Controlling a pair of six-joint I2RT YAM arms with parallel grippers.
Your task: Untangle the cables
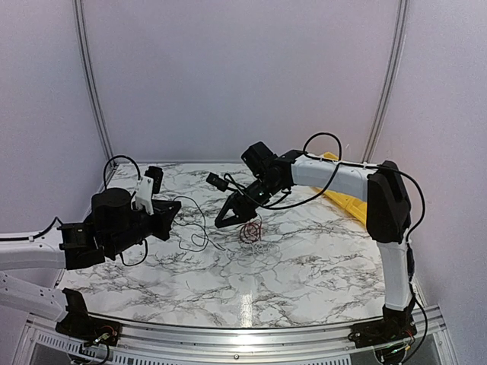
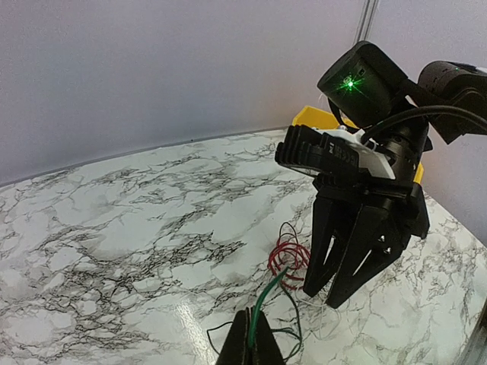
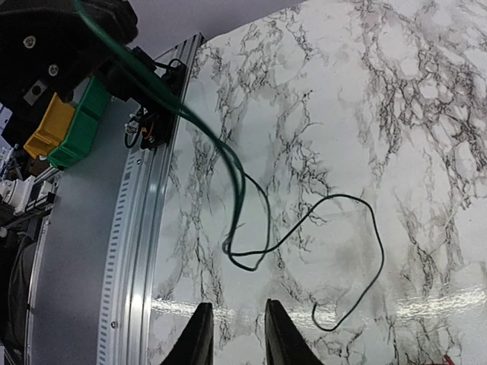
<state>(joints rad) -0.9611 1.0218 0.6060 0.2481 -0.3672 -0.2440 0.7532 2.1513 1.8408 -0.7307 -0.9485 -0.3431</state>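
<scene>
**Table** (image 1: 304, 281): the marbled top carries three cables near its middle.

**Right arm** (image 1: 342, 176): it reaches in from the far right. You see the right tool (image 2: 326, 296) with its 2 fingers apart and nothing between them. It is tipped down just beside the red coil (image 2: 289, 258), probably so it can take that coil separately.

**Left arm** (image 1: 30, 258): it is held up at the near left. The left tool (image 2: 251, 328) is pressed together on the green cable (image 2: 262, 300), lifting 1 end off the table. That likely draws the strand away from the coil, while its slack rests in a loose loop between the 2 tools.
</scene>
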